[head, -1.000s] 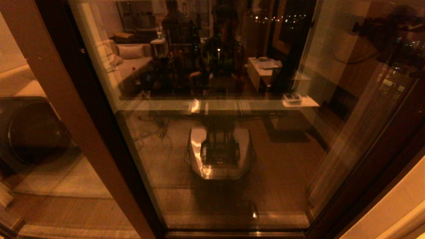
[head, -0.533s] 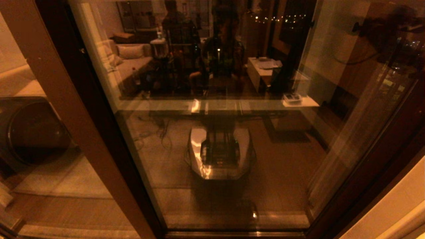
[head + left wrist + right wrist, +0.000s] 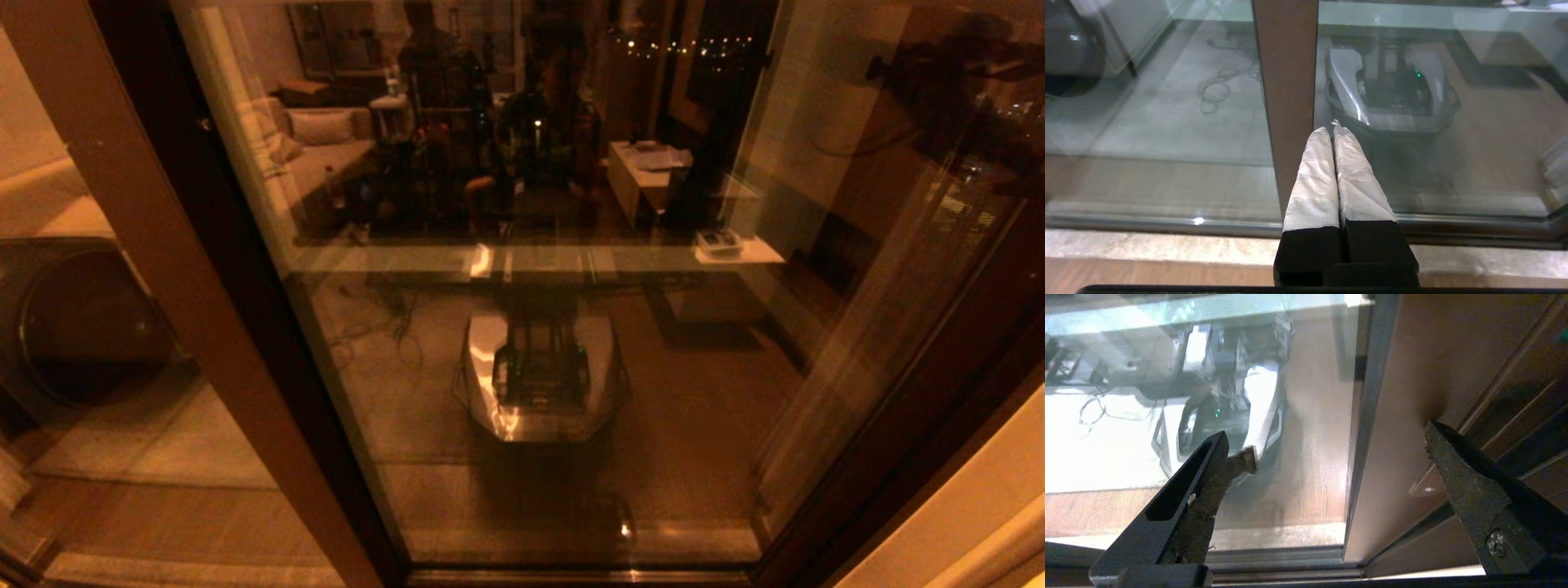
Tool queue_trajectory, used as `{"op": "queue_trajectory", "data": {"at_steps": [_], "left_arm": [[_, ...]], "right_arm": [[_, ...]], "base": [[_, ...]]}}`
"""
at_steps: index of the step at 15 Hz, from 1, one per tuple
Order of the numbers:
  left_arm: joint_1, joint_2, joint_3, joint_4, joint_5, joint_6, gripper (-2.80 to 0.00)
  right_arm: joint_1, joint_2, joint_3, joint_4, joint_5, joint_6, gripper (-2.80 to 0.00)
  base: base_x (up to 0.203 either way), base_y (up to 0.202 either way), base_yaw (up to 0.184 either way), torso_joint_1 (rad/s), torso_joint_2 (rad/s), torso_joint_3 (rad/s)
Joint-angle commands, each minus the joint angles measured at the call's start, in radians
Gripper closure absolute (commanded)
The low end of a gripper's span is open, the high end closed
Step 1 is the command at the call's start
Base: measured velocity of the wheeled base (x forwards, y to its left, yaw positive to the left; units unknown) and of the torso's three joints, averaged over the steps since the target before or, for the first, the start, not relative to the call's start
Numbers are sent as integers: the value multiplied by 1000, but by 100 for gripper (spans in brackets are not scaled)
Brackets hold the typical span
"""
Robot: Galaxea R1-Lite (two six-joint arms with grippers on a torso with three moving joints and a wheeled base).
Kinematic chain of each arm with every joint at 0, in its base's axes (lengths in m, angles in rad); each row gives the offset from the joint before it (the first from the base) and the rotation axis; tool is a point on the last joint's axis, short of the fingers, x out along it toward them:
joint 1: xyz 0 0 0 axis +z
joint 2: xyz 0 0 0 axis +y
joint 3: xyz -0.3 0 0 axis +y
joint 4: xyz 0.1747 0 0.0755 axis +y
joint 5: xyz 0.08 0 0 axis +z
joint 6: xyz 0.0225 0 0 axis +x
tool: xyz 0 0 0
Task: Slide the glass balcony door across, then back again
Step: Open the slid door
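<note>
The glass balcony door (image 3: pixel 702 392) fills the head view, its pane mirroring the room and my own base. Its brown upright rail (image 3: pixel 163 269) slants down the left side, with a small round lock (image 3: pixel 202 124) beside it. Neither arm shows plainly in the head view. In the left wrist view my left gripper (image 3: pixel 1331 128) is shut with nothing in it. Its white-wrapped fingers (image 3: pixel 1314 175) point at the right edge of the brown rail (image 3: pixel 1286 81). My right gripper (image 3: pixel 1331 443) is open, astride the door's other upright rail (image 3: pixel 1396 416) near the dark outer frame (image 3: pixel 1527 416).
Behind the left pane sits a dark round-fronted appliance (image 3: pixel 73 327). A pale stone sill (image 3: pixel 1147 249) and the metal floor track (image 3: pixel 1274 567) run along the door's foot. A light wall (image 3: pixel 980 506) closes off the lower right.
The door and its rails stand where they were. Only the reflections in the glass shift slightly.
</note>
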Motion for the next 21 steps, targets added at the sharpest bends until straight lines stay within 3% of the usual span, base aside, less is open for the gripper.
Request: {"op": "queue_trajectory", "data": {"at_steps": [1, 21], "left_arm": [[1, 0, 0, 1, 1, 0, 0], [1, 0, 0, 1, 1, 0, 0]], "right_arm": [[2, -8, 2, -1, 2, -1, -280], [-41, 12, 6, -6, -14, -40, -280]], "base": [[0, 0, 0, 0, 0, 0], [0, 0, 0, 0, 0, 0]]}}
